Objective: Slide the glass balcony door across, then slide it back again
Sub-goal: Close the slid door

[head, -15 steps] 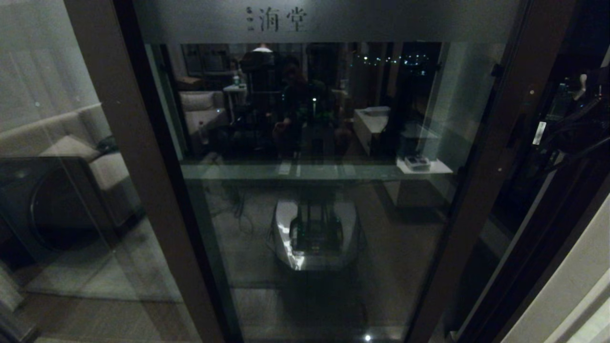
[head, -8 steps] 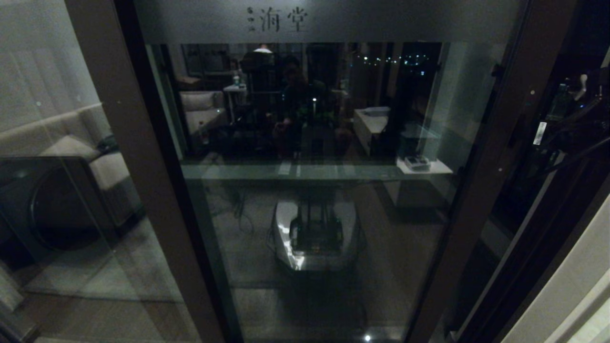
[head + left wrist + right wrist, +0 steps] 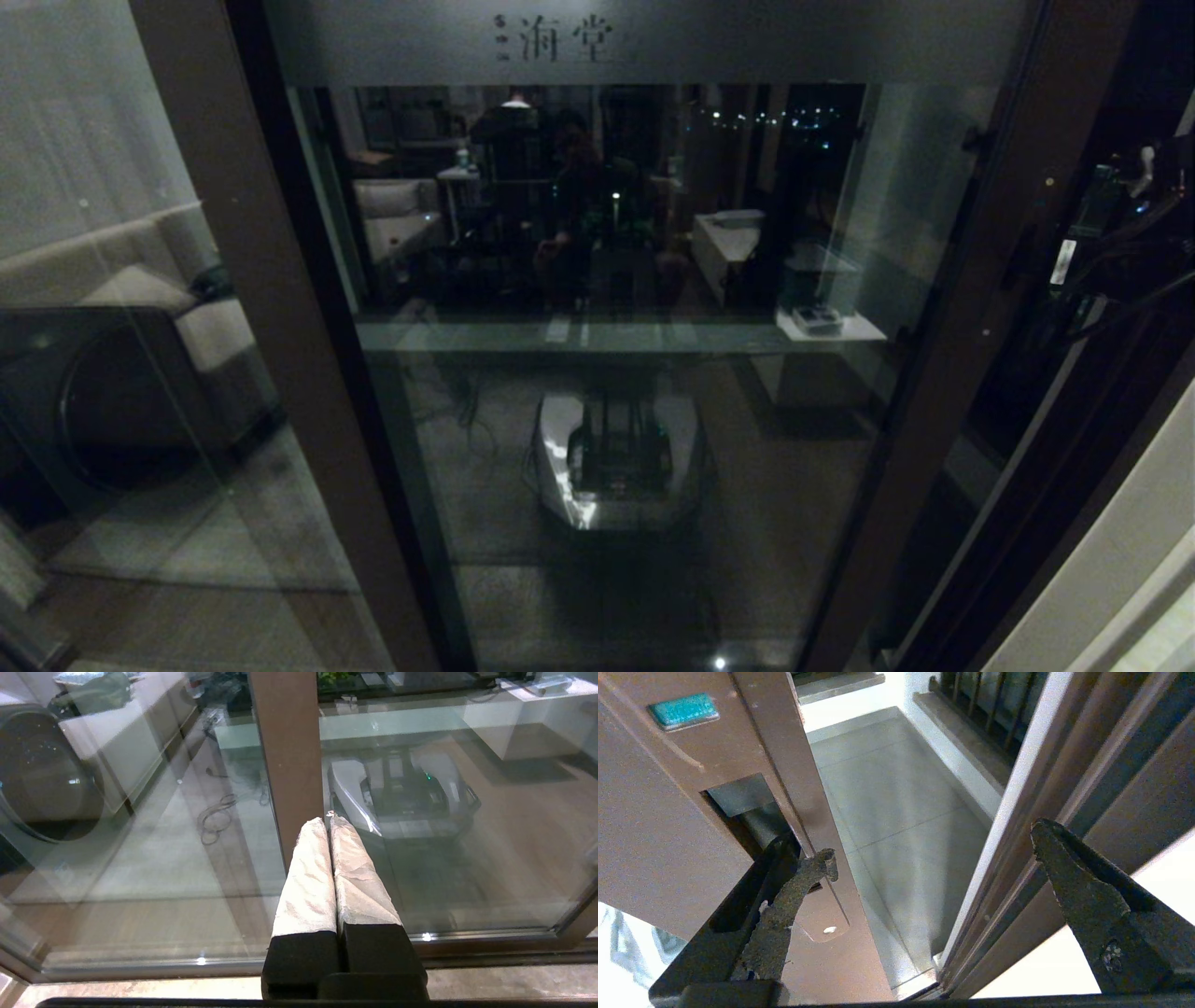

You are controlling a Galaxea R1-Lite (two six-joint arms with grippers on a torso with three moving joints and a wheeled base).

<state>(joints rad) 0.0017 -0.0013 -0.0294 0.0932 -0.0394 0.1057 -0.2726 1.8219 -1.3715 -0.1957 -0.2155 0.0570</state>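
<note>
The glass balcony door (image 3: 971, 280) fills the head view, a dark-framed pane with a frosted band of characters (image 3: 553, 39) across its top. Its brown stile (image 3: 668, 826) carries a recessed black handle (image 3: 738, 798). My right gripper (image 3: 934, 844) is open, and one fingertip (image 3: 817, 863) is hooked at the handle recess while the other fingertip (image 3: 1059, 868) stands by the door jamb (image 3: 1017, 835). A gap between stile and jamb shows pale floor tiles (image 3: 896, 788). My left gripper (image 3: 329, 820) is shut and empty, with its white-wrapped fingers pointing at a brown post (image 3: 289, 742).
A fixed glass panel (image 3: 112, 280) with a sofa behind it stands on the left, past the brown post (image 3: 261, 280). A barred window (image 3: 990, 700) lies beyond the gap. My right arm (image 3: 1130, 252) is at the far right, near a pale wall (image 3: 1120, 560). The glass reflects the robot base (image 3: 616, 457).
The door has slid slightly to the right: the characters and the right stile sit a little further right than before. The left gripper stays shut.
</note>
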